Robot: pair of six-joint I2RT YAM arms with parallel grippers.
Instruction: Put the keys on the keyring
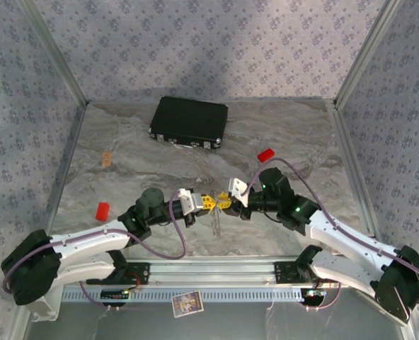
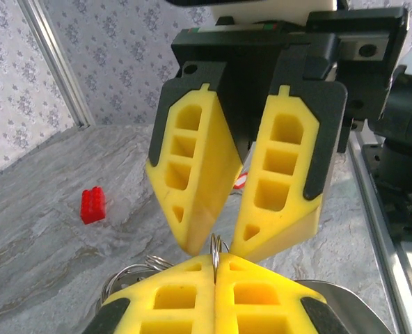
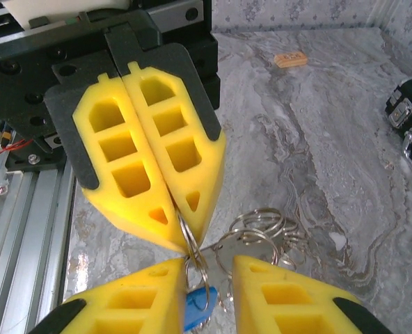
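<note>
The left gripper (image 2: 215,273) is clenched, its two yellow wedge-shaped fingers pressed flat together on the thin wire of the keyring (image 2: 215,249), which stands up out of the seam between them. Each finger is moulded with square pockets and backed by a black plate. Facing it tip to tip over the near middle of the table (image 1: 280,134), the right gripper (image 3: 207,264) is closing, with a clear gap between its matching yellow fingers, and nothing is pinched there. The table top is a smooth grey sheet with marble-like veins. At its far side lies a flat, rectangular black case (image 1: 189,122) with metal latches; it is closed, so what it holds cannot be told. A studded red brick (image 1: 102,210) sits near the left edge and a second red brick (image 1: 266,155) lies right of centre, with a small tan tile (image 1: 107,159) further left. Below the grippers, several shiny wire loops (image 3: 262,226) bunch together, and the blue-headed key (image 3: 197,306) hangs in the gap between the right fingers.
</note>
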